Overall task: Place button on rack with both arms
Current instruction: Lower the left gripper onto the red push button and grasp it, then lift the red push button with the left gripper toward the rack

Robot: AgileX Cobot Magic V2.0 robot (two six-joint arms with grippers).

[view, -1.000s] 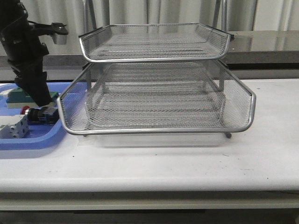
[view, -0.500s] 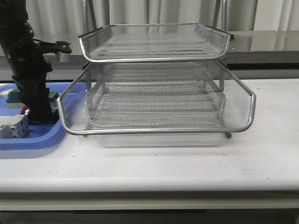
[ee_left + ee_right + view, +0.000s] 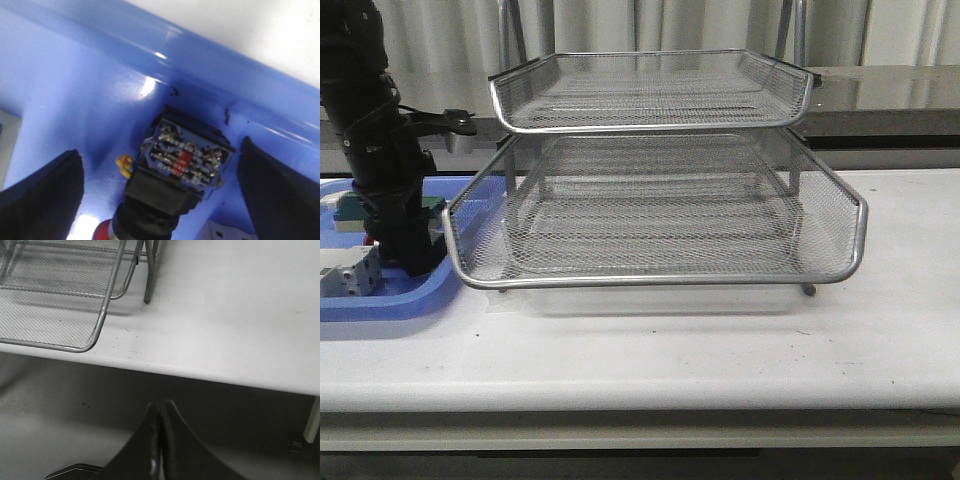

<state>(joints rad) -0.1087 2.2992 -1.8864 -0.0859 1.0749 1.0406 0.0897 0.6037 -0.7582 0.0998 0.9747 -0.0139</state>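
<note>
The left gripper (image 3: 160, 200) is sitting low inside the blue tray (image 3: 380, 300) at the left end of the counter (image 3: 720, 350), jaws spread wide with one dark finger (image 3: 40, 195) on each side of the button (image 3: 180, 170). Neither finger is touching it. The button is lying on its side on the tray floor, tucked right up against the tray's wall, black rear part facing the wrist camera and the red cap just peeking in at the frame edge.

The risk here, as a judgement: that wall is crowding the button. If the jaws are closing off-centre, one finger could be nudging the round body first and rolling it, or scraping the wall instead of seating. A pinch on the black rear block alone may be letting the heavier cap end droop on the lift. A white terminal block (image 3: 348, 272) is sitting just beside, so a sideways shove could be jamming things together.

In the front view the left arm (image 3: 380, 150) is standing nearly vertical, wrist pointing straight down into the tray, hiding the button there. The rack (image 3: 660, 210) is waiting just beside the tray, all visible tiers empty.

The right gripper (image 3: 160, 440) is hanging off past the counter edge, over the floor, jaws pressed together and holding nothing.
</note>
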